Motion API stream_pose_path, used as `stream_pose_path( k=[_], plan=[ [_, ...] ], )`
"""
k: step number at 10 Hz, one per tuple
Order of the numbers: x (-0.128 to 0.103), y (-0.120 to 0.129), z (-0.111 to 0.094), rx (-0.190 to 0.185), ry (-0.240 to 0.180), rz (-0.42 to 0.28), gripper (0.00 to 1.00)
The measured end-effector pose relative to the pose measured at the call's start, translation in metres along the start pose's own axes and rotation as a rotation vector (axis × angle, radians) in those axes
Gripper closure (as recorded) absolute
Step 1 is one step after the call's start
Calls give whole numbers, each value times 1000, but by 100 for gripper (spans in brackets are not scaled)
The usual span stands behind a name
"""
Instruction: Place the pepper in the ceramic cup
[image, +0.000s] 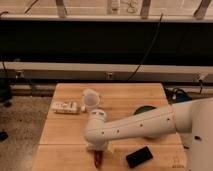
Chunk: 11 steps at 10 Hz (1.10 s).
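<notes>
Though arm (137, 126) low, pincer (98, 150) at pepper (98, 160).

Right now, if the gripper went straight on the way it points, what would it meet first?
The gripper points down over the table, near its front edge. It would probably meet the pepper directly beneath it first, then the table. Whether gripper and pepper already touch is unclear.
</notes>
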Motion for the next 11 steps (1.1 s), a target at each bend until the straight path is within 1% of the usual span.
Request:
stream_pose_path(
  k=[1, 2, 4, 5, 6, 7, 8, 9, 11],
  plan=[
    [0, 2, 1, -1, -4, 1, 39],
    [-1, 5, 4, 0, -10, 4, 51],
    [-2, 6, 5, 6, -16, 2, 72],
    [-1, 8, 3, 4, -14, -3, 84],
    [0, 7, -2, 8, -8, -9, 93],
    [1, 4, -9, 12, 0, -15, 98],
    [3, 0, -21, 17, 13, -26, 100],
    [7, -6, -39, 22, 35, -40, 100],
    [14, -16, -58, 24, 65, -67, 100]
  ],
)
